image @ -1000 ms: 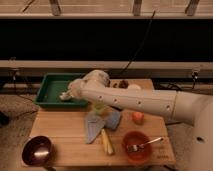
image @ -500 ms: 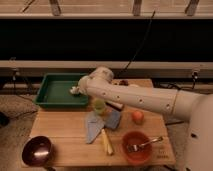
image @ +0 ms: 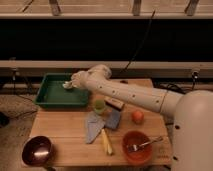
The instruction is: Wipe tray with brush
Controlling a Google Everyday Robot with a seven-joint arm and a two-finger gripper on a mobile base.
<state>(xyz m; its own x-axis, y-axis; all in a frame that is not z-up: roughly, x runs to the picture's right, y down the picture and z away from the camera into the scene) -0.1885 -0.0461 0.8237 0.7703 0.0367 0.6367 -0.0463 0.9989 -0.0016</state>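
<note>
The dark-green tray (image: 52,95) sits at the back left of the wooden table. My gripper (image: 71,83) reaches from the right over the tray's right half, well above its floor. A small whitish brush head (image: 66,85) shows at the gripper's tip, above the tray. The brush's handle is hidden by the gripper.
A blue-grey cloth (image: 100,123), a small green cup (image: 99,105), a tan block (image: 114,103) and an orange fruit (image: 137,116) lie mid-table. A red bowl (image: 136,146) with a metal fork stands front right, a dark metal bowl (image: 36,150) front left. A yellow stick (image: 106,142) lies near the front.
The gripper with the brush has moved to the right and farther back above the tray floor over the last second.
</note>
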